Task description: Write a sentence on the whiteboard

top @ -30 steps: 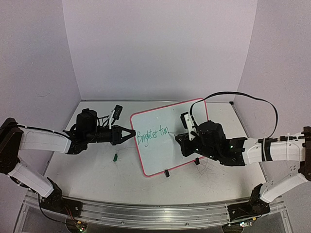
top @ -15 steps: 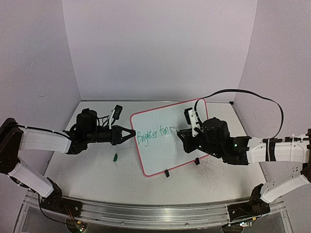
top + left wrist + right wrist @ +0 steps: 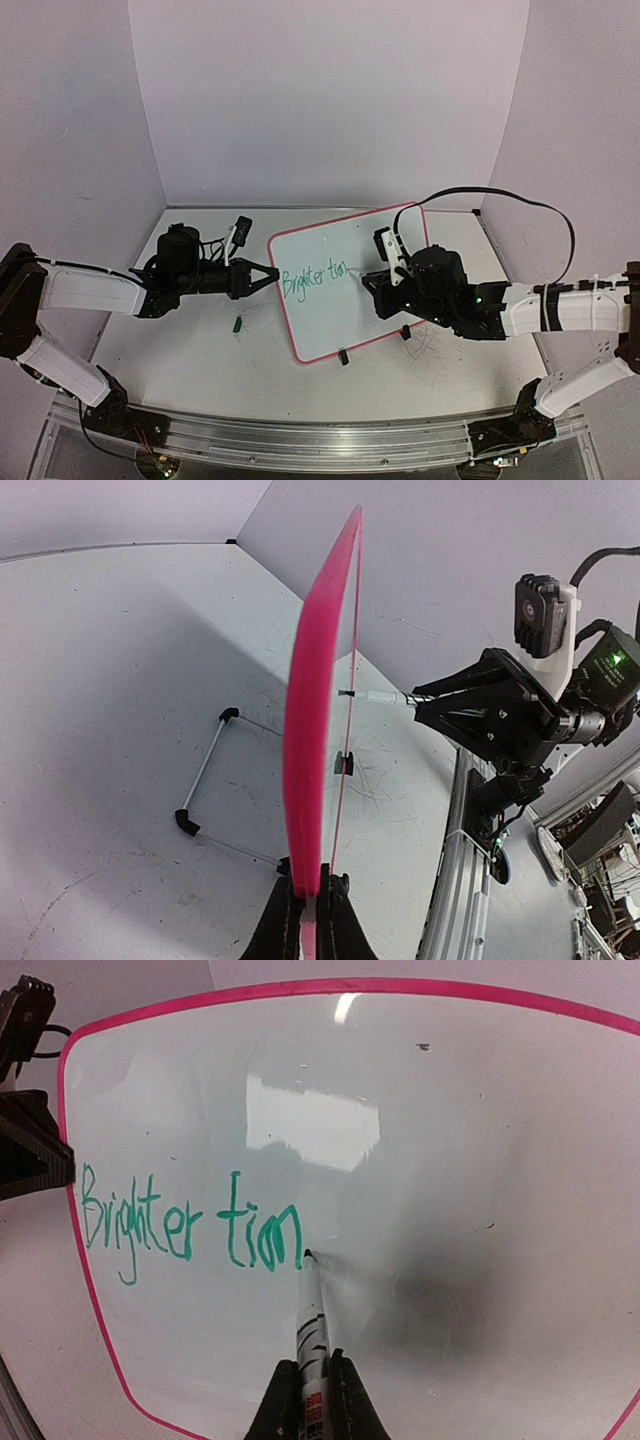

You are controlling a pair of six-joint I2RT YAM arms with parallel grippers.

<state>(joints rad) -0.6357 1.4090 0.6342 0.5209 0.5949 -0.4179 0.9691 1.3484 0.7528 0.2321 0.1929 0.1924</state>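
Two grippers share the work. The right gripper (image 3: 312, 1392) is closed on a marker (image 3: 308, 1315), and its tip touches the whiteboard (image 3: 470, 1160) just after the last stroke of "tim". The sentence (image 3: 190, 1225) reads "Brighter tim" in green, so I judge it a little past half done. Farther away, at the board's left edge, the left gripper (image 3: 268, 275) is clamped on the pink frame and steadies the board, which stands leaning back on the worktop (image 3: 180, 350). The board looks light and stiff, with a smooth, slippery face. I think the frame edge is the right place to hold it, because pen pressure can push it back on its black feet (image 3: 343, 357). Compared with half a second ago, the right wrist is slightly lower and more to the left, and the letters look the same.
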